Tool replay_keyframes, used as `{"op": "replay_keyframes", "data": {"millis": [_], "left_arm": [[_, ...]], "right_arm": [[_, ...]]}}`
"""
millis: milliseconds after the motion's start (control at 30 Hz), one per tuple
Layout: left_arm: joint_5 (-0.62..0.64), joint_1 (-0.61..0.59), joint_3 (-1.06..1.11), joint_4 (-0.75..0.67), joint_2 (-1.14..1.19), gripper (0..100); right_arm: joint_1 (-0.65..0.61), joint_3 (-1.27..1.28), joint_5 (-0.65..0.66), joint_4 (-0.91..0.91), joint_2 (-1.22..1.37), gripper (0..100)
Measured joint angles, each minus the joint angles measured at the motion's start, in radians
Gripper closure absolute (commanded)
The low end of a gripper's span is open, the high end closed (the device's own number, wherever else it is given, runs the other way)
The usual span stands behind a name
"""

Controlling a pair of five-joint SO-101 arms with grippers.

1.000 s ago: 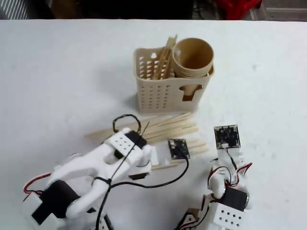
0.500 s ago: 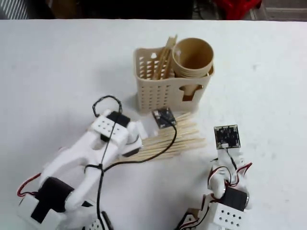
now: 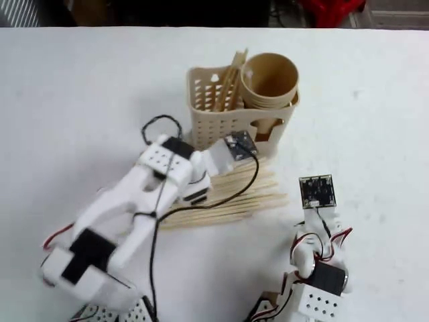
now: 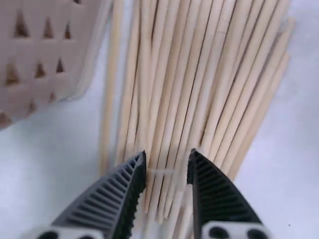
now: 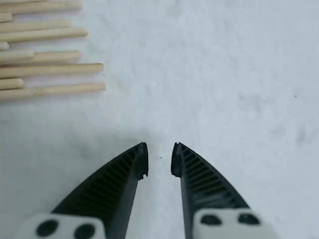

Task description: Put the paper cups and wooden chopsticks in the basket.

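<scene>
A cream perforated basket [image 3: 221, 127] stands at the back centre, holding stacked paper cups [image 3: 269, 80] and a few wooden chopsticks [image 3: 231, 74]. A loose pile of chopsticks [image 3: 251, 194] lies on the table just in front of it. My left gripper [image 4: 167, 159] is over this pile [image 4: 199, 74], open, its two fingers straddling a few sticks close to the basket wall [image 4: 45, 45]. My right gripper [image 5: 159, 159] hovers low over bare table, narrowly open with nothing between its fingers, beside the stick ends [image 5: 50, 69].
The left arm [image 3: 127, 215] stretches diagonally from the near left corner toward the basket. The right arm [image 3: 315, 268] sits at the near edge, right of the pile. White table surface lies free at the left, right and behind the basket.
My left arm has swung from the near side of the pile up toward the basket, and the sticks have been pushed closer together. The right arm has stayed still.
</scene>
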Motion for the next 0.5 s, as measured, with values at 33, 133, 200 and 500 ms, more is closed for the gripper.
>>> {"op": "replay_keyframes", "data": {"millis": [33, 133, 200, 500], "left_arm": [[0.0, 0.005, -0.025, 0.006, 0.046, 86], [0.0, 0.014, -0.089, 0.028, 0.157, 87], [0.0, 0.012, -0.127, 0.031, 0.198, 89], [0.0, 0.014, -0.164, 0.035, 0.244, 96]], "right_arm": [[0.0, 0.0, 0.0, 0.0, 0.0, 90.0], [0.0, 0.0, 0.0, 0.0, 0.0, 90.0], [0.0, 0.0, 0.0, 0.0, 0.0, 90.0], [0.0, 0.0, 0.0, 0.0, 0.0, 90.0]]}}
